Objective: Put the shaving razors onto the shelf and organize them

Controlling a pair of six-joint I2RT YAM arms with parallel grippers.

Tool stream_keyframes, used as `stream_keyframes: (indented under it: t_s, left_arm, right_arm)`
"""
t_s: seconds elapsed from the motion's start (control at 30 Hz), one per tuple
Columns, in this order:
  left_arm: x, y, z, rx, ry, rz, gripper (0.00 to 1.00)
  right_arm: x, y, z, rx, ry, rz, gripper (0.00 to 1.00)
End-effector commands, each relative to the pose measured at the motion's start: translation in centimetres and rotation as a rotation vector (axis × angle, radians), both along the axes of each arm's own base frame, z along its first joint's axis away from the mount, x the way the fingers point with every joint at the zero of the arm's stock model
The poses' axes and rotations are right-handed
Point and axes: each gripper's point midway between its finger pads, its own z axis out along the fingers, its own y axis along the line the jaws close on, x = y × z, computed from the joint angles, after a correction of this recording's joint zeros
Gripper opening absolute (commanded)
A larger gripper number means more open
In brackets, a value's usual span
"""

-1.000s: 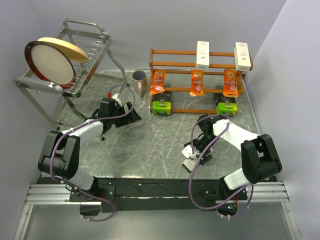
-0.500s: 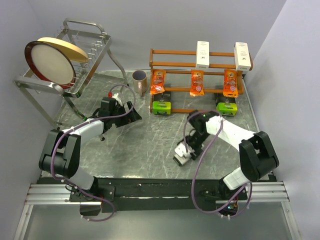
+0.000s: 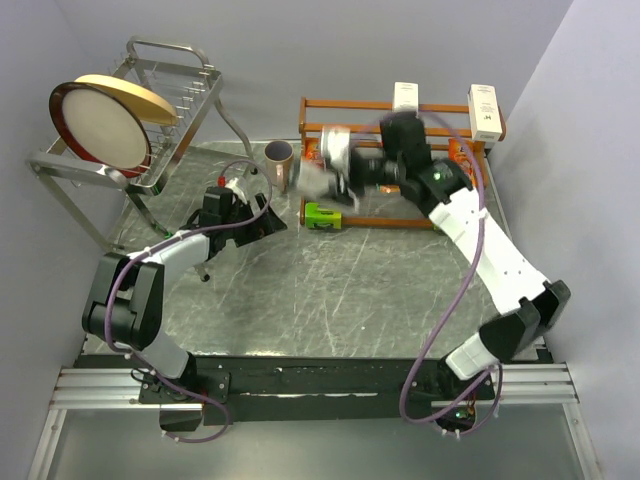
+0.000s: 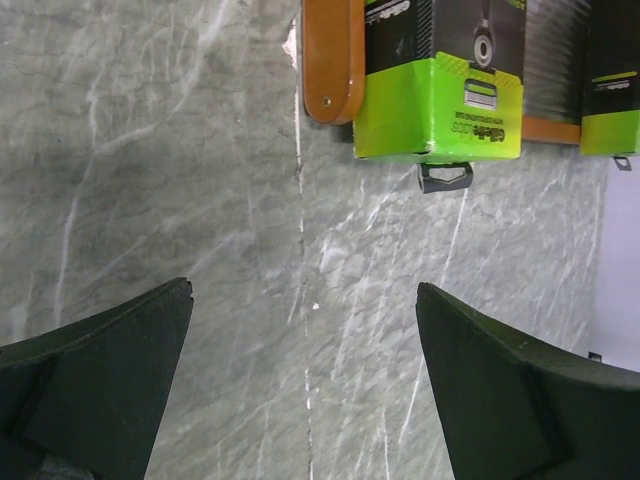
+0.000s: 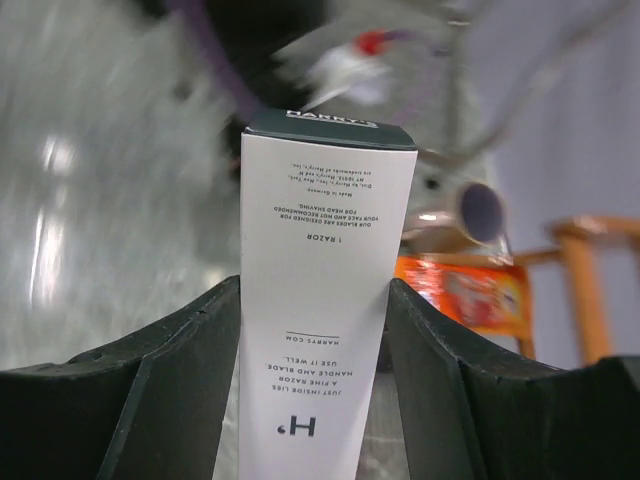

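My right gripper (image 3: pixel 345 172) is raised in front of the left end of the orange-brown shelf (image 3: pixel 470 182) and is shut on a long white razor box (image 3: pixel 325 165), blurred by motion. In the right wrist view the box (image 5: pixel 325 300) stands between both fingers (image 5: pixel 190 380), with an orange packet (image 5: pixel 460 290) behind it. Two white boxes (image 3: pixel 405 96) (image 3: pixel 484 110) stand on the top rail. A lime-green pack (image 3: pixel 322 215) sits on the bottom tier. My left gripper (image 3: pixel 262 222) is open and empty above the table, facing the green pack (image 4: pixel 437 80) and the shelf's end post (image 4: pixel 333 55).
A mauve mug (image 3: pixel 279 158) stands just left of the shelf, close to the held box. A silver wire rack (image 3: pixel 175 110) with a round plate (image 3: pixel 100 122) stands at the back left. A second green pack (image 4: pixel 610 100) shows at the right edge of the left wrist view.
My right arm lifted the white box off the table at the front right and swung it up and back-left to the shelf's left end. The left gripper shifted slightly.
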Motion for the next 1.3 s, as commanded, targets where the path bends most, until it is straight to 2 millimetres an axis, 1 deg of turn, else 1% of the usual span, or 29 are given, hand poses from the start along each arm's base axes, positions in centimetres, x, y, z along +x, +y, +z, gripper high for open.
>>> stream_keyframes:
  t_s: [0.0,0.03,0.07,0.1,0.13,0.2,0.23,0.27,0.33,0.47,0.6,0.67,0.7,0.8,0.87,0.9,1.03,1.07,1.13,1.17,1.23,1.27]
  left_arm:
    - [1.2,-1.0,2.3,-0.053,-0.050,-0.015,0.99]
    - [1.2,-1.0,2.3,-0.054,-0.048,-0.015,1.00]
    - [1.1,-1.0,2.3,-0.057,-0.046,-0.014,0.99]
    - [1.1,-1.0,2.4,-0.059,-0.046,-0.015,1.00]
    - [1.1,-1.0,2.6,-0.060,-0.051,-0.015,0.99]
    - [1.0,-1.0,2.5,-0.060,-0.049,-0.011,0.99]
    - [0.8,-0.9,2.6,-0.060,-0.049,-0.011,0.99]
    - [0.8,-0.9,2.6,-0.058,-0.050,-0.010,1.00]
    - [0.7,-0.8,2.5,-0.052,-0.051,-0.009,0.99]
    - [0.5,-0.5,2.3,-0.047,-0.051,-0.001,0.99]
    - [0.5,-0.3,1.8,-0.042,-0.037,0.003,0.99]
    - [0.6,-0.2,1.8,-0.044,-0.039,0.007,1.00]
    - [0.7,-0.2,1.6,-0.045,-0.033,0.008,1.00]
    - [1.0,-0.3,1.4,-0.045,-0.030,0.009,0.99]
    - [1.3,-0.4,1.6,-0.046,-0.031,0.009,1.00]
    - [1.3,-0.5,1.4,-0.045,-0.025,0.006,1.00]
    - [1.6,-0.5,1.5,-0.048,-0.026,0.008,0.99]
    - [1.6,-0.5,1.4,-0.049,-0.022,0.009,0.99]
    - [1.6,-0.5,1.3,-0.048,-0.021,0.009,0.99]
    - [1.6,-0.5,1.3,-0.046,-0.022,0.008,0.99]
    - [1.6,-0.5,1.3,-0.045,-0.020,0.009,1.00]
    - [1.6,-0.4,1.1,-0.044,-0.018,0.011,0.99]
  right_arm:
    - [7.5,0.1,13.5,0.444,0.059,-0.455,0.50]
    - [9.6,0.8,12.4,0.460,0.123,-0.516,0.51]
    - [10.5,0.7,12.5,0.466,0.141,-0.557,0.52]
    - [11.2,-0.2,15.4,0.529,0.100,-0.610,0.52]
    - [12.7,0.5,14.2,0.531,0.137,-0.640,0.52]
    - [14.1,0.2,14.6,0.572,0.130,-0.699,0.52]
    - [14.8,0.2,14.1,0.578,0.129,-0.721,0.52]
    - [15.3,0.1,14.5,0.604,0.114,-0.732,0.52]
    - [16.5,0.0,13.3,0.615,0.133,-0.785,0.51]
    - [18.2,0.1,12.5,0.656,0.182,-0.821,0.49]
    - [20.0,0.0,11.9,0.677,0.176,-0.855,0.48]
    - [20.9,-0.8,12.0,0.698,0.161,-0.893,0.47]
    - [21.3,-0.9,11.5,0.704,0.170,-0.907,0.47]
    - [22.4,-1.3,11.1,0.719,0.157,-0.937,0.47]
    - [22.9,-1.5,11.1,0.734,0.147,-0.950,0.47]
    - [23.2,-1.5,10.7,0.734,0.153,-0.959,0.47]
    - [24.2,-1.5,10.0,0.737,0.136,-0.972,0.49]
    - [24.6,-1.3,9.3,0.728,0.138,-0.977,0.50]
    - [25.1,-1.3,8.9,0.732,0.132,-0.990,0.51]
    - [25.5,-1.2,8.3,0.728,0.134,-0.996,0.51]
    - [25.9,-1.4,8.6,0.762,0.124,-1.007,0.51]
    - [26.3,-1.5,8.0,0.770,0.134,-1.016,0.52]
